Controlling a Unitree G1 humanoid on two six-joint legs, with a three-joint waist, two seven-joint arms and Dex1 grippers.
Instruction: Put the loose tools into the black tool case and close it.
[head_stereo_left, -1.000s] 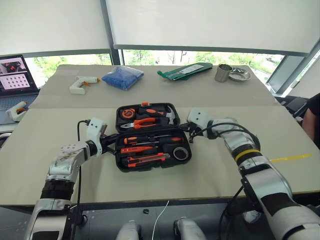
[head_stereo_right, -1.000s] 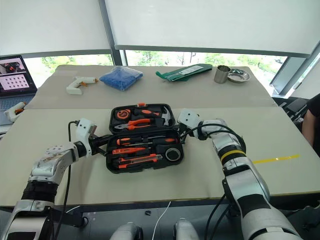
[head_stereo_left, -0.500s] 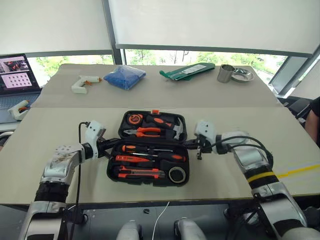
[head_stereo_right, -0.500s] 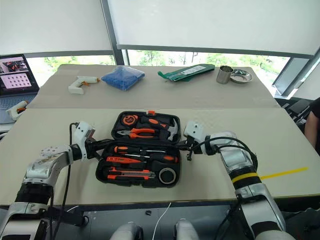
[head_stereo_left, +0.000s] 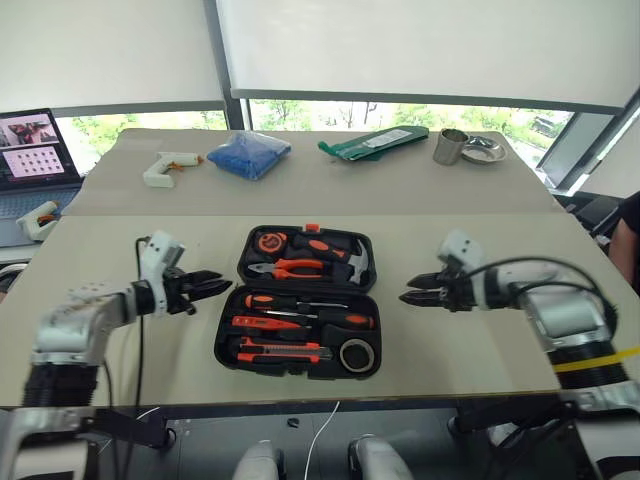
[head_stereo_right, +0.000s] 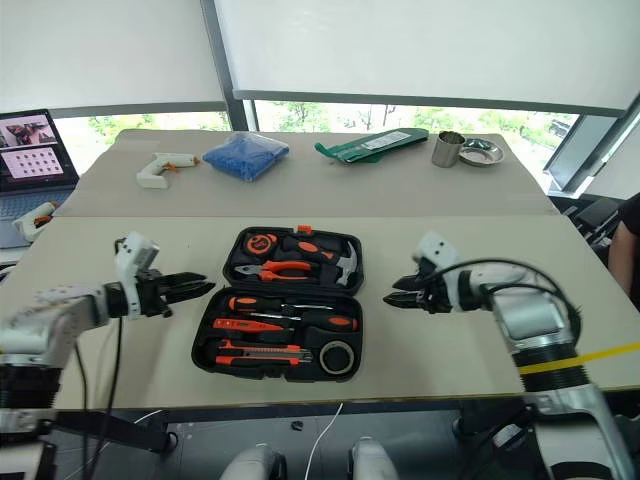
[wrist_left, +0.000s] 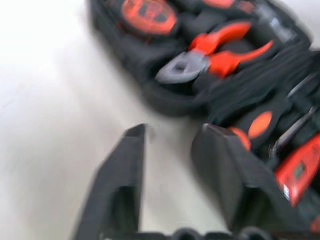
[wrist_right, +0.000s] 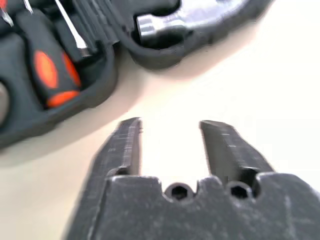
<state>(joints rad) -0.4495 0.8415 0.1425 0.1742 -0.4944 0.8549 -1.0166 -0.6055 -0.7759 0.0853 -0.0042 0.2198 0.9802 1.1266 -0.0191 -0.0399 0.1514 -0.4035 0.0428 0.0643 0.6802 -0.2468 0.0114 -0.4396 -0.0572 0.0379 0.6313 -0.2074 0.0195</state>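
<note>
Both grippers stand with jaws apart and hold nothing: the left gripper (head_stereo_left: 215, 282) hangs just off the left side of the black tool case (head_stereo_left: 228, 352), the right gripper (head_stereo_left: 415, 294) off its right side, neither touching it. The case lies open and flat on the table (head_stereo_left: 460, 350); its near half holds the screwdrivers (head_stereo_left: 300, 300), the utility knife (head_stereo_left: 284, 351) and the tape roll (head_stereo_left: 355, 355), so loading looks done and closing remains. The risk is in that closing: one gripper lifting alone could skew or slide the case, and a tool not quite seated in its slot could stop the halves meeting. Each forearm reaches inward from its own side, fingers aimed slightly downward toward the case's hinge line.
</note>
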